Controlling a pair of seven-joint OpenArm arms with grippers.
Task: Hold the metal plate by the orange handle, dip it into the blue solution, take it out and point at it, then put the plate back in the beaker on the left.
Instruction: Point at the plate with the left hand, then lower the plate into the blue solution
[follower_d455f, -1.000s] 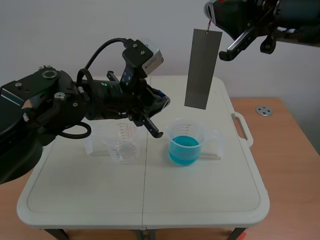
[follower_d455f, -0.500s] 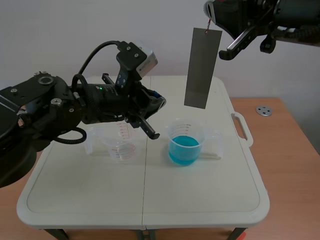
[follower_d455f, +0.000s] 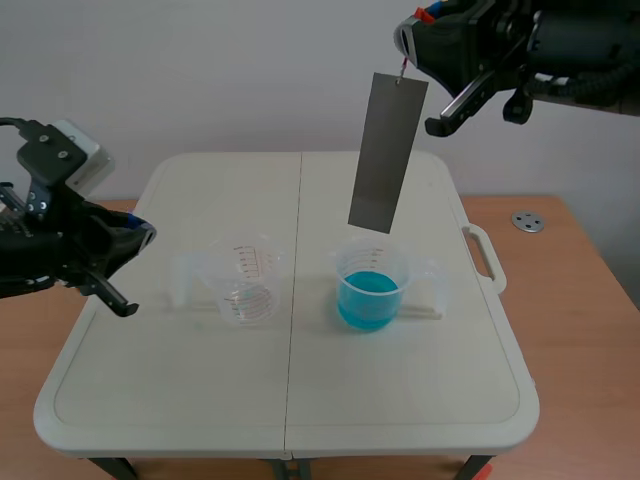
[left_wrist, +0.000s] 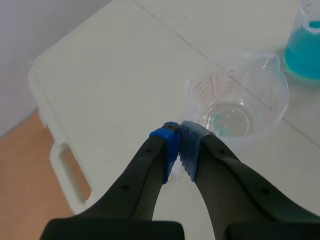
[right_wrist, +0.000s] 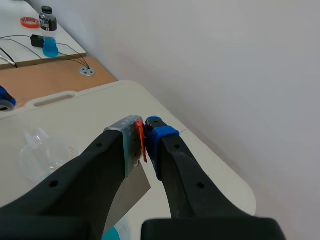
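1. Right jaws — clamped on the orange handle (right_wrist: 141, 141); the metal plate (follower_d455f: 386, 153) hangs tilted above the blue solution (follower_d455f: 369, 298).
2. Left jaws — pressed together, empty, near the clear beaker (left_wrist: 235, 102) on the surface (follower_d455f: 180, 400).

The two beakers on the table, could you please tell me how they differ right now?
The right beaker holds blue solution; the left beaker looks almost empty. The metal plate, held by the right gripper, hangs above the right beaker, not the left beaker. The left beaker's handle points left, the right beaker's right. Both are clear, upright and on the white table.
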